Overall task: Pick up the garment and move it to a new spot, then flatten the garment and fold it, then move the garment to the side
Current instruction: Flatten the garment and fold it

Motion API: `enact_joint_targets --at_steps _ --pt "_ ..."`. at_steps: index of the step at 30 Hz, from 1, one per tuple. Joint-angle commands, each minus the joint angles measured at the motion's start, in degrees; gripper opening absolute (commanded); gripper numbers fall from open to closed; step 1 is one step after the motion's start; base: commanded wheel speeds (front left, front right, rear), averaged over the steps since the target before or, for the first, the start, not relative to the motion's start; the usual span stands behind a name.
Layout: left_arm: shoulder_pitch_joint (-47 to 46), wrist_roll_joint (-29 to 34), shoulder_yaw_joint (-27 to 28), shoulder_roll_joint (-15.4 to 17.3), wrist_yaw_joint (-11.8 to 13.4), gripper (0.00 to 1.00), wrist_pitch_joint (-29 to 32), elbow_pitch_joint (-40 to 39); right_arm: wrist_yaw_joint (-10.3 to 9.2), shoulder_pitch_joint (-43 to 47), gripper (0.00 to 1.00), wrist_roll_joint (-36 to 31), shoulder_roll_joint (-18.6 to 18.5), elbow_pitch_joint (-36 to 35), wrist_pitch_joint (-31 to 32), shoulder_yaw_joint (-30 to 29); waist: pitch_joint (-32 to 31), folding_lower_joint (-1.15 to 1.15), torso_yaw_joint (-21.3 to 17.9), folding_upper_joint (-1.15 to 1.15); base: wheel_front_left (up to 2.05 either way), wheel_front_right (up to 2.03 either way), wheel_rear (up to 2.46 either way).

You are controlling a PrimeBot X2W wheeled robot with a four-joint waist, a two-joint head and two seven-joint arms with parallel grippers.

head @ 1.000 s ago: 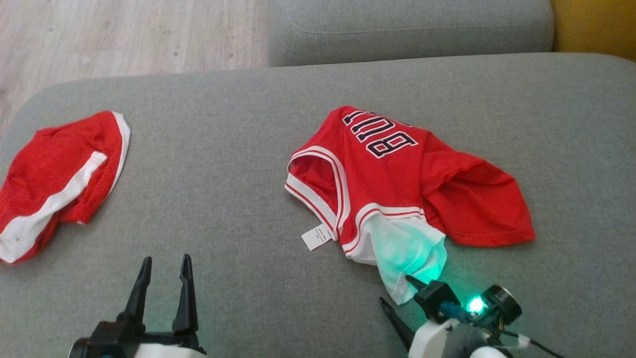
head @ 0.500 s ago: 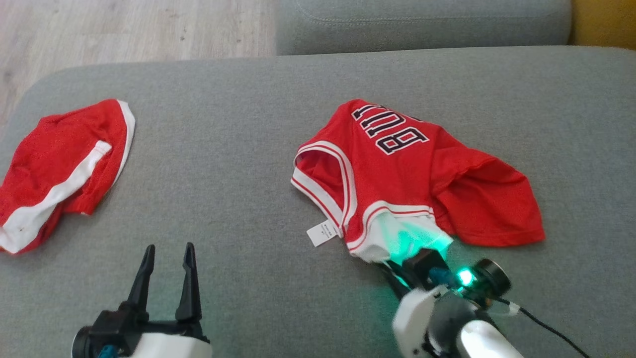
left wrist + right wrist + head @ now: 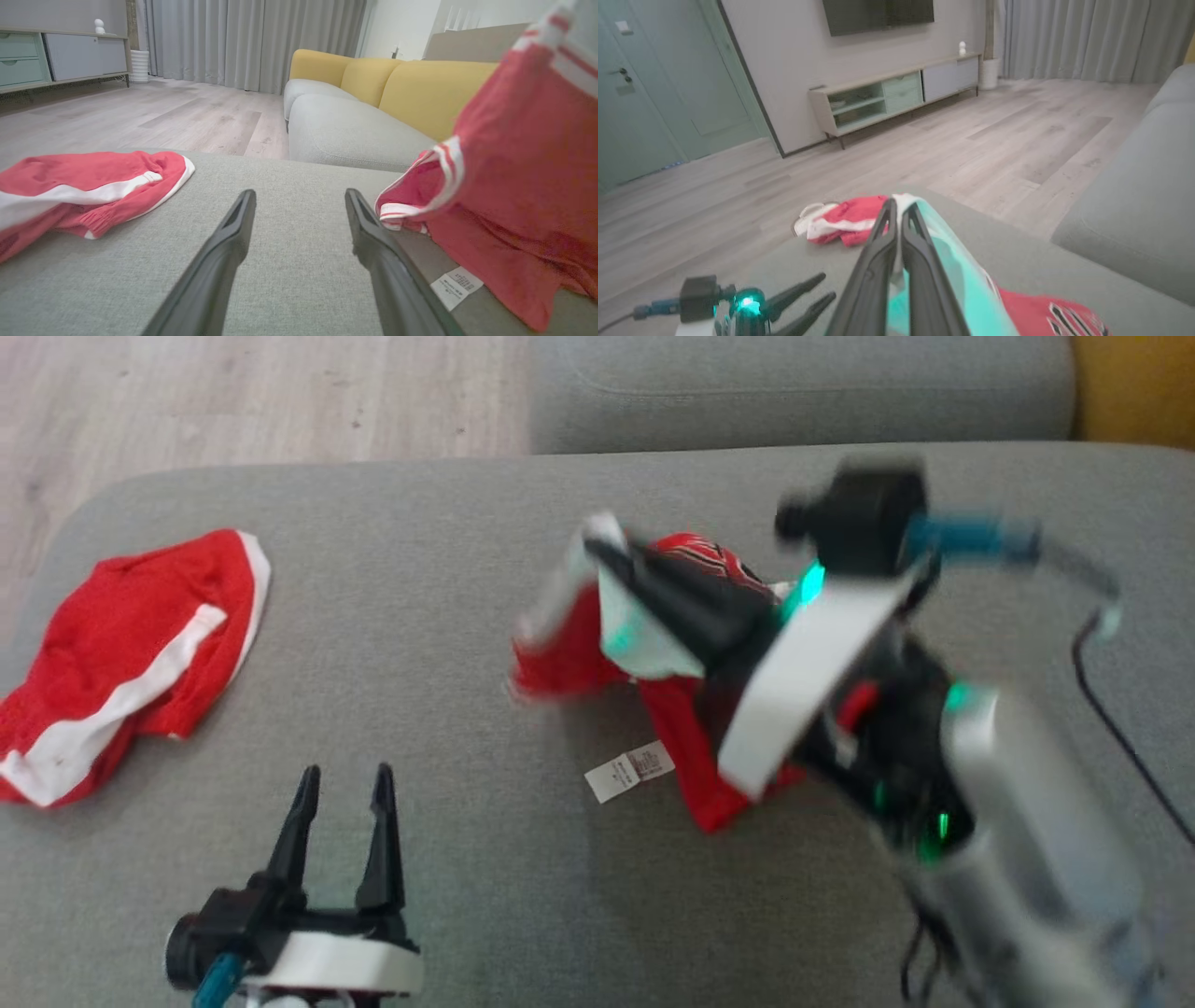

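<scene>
Far left, red shorts lay aside. Your left gripper hovered near, jaws released, free for flattening. Right of centre, your right gripper clenched the white edge of the jersey, holding it partly off the cushion for relocation.

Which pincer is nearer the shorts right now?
Left. The left pincer sits open, apart from the shorts on their right; the right pincer is farther right, shut on the jersey.

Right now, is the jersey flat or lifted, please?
Partly lifted, bunched: the right gripper is shut on the jersey's white part; its lower end rests on the cushion.
</scene>
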Motion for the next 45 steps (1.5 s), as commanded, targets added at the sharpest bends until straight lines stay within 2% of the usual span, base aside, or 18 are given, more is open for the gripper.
enact_joint_targets --at_steps 1,4,11,15,18,24,30,35,39,45 --pt "-2.6 -0.8 1.0 0.0 0.2 1.00 -0.6 -1.3 0.39 -4.5 0.00 1.3 2.0 -0.5 1.0 -1.0 -0.5 -0.01 0.9 0.00 0.00 0.00 0.00" --pt "-3.3 -2.1 -0.5 0.0 0.7 1.00 -0.6 -1.0 0.39 -11.1 0.00 5.3 2.7 3.2 1.6 -3.5 -1.3 -0.01 2.7 0.00 0.00 0.00 0.00" --pt "-2.8 -5.3 -4.3 0.0 3.0 1.00 -0.6 -0.8 0.39 -23.8 0.00 16.4 2.8 13.5 -5.1 -4.0 -3.2 -0.01 6.1 0.00 0.00 0.00 0.00" --pt "-1.9 -6.1 -5.1 0.0 4.1 1.00 -0.6 -1.2 0.39 -27.7 0.00 21.1 2.8 21.3 -10.1 -5.7 -4.0 -0.01 6.8 0.00 0.00 0.00 0.00" --pt "-1.5 -6.1 -5.1 0.0 4.5 1.00 -0.6 -1.4 0.39 -27.9 0.00 21.4 2.8 25.3 -12.1 -6.2 -4.3 -0.01 6.7 0.00 0.00 0.00 0.00" --pt "-0.8 -5.8 -4.1 0.0 4.8 1.00 -0.6 -2.3 0.39 -19.3 0.00 18.2 2.8 33.8 -13.2 -11.1 -4.3 -0.01 6.3 0.00 0.00 0.00 0.00" --pt "-0.1 -4.8 -1.6 0.0 4.7 1.00 -0.6 -3.2 0.39 -3.3 0.00 11.1 2.8 32.6 -10.8 -23.1 -2.9 -0.01 3.8 0.00 0.00 0.00 0.00" --pt "-0.4 -3.9 -0.6 0.0 4.0 1.00 -0.6 -3.1 0.39 6.3 0.00 5.3 2.8 31.6 -7.6 -32.3 -1.7 -0.01 1.2 0.00 0.00 0.00 0.00" --pt "-1.0 -3.7 -0.6 0.0 3.4 1.00 -0.6 -2.7 0.39 9.6 0.00 1.0 2.8 33.2 -6.3 -38.2 -1.1 -0.01 -0.3 0.00 0.00 0.00 0.00" --pt "-1.8 -3.4 -0.3 0.0 2.9 1.00 -0.6 -2.2 0.39 9.7 0.00 -7.7 2.8 36.1 -5.7 -43.3 -0.6 -0.01 -1.6 0.00 0.00 0.00 0.00"
